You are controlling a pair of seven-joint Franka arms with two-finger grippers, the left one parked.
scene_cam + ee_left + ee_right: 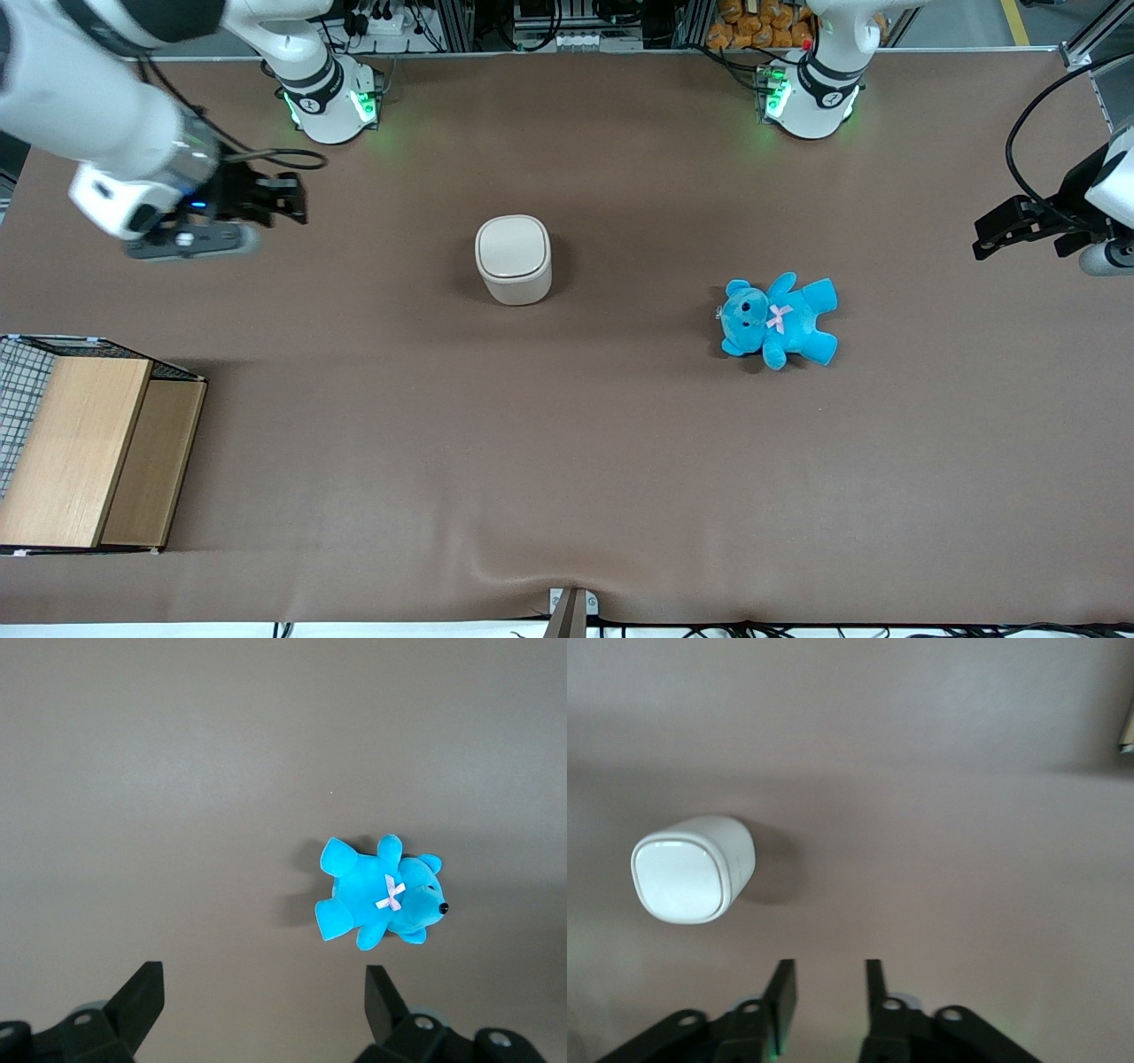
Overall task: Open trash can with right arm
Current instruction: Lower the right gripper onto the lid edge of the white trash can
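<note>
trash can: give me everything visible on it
The trash can is a small cream-white bin, rounded-square in outline, plastic by its look, with a flat lid that lies shut. It stands upright on the brown table, with nothing touching it. The blue teddy lies apart from it, toward the parked arm's end. The gripper hangs above the table toward the working arm's end, well clear of the can, fingers parted and empty.

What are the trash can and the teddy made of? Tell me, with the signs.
Trash can: apparently cream-white plastic, smooth with a soft sheen on its shut lid. Teddy: blue plush fabric, fuzzy and matte, with a pink ribbon bow. The right arm's hand hovers open toward the working arm's end of the table, touching neither.
</note>
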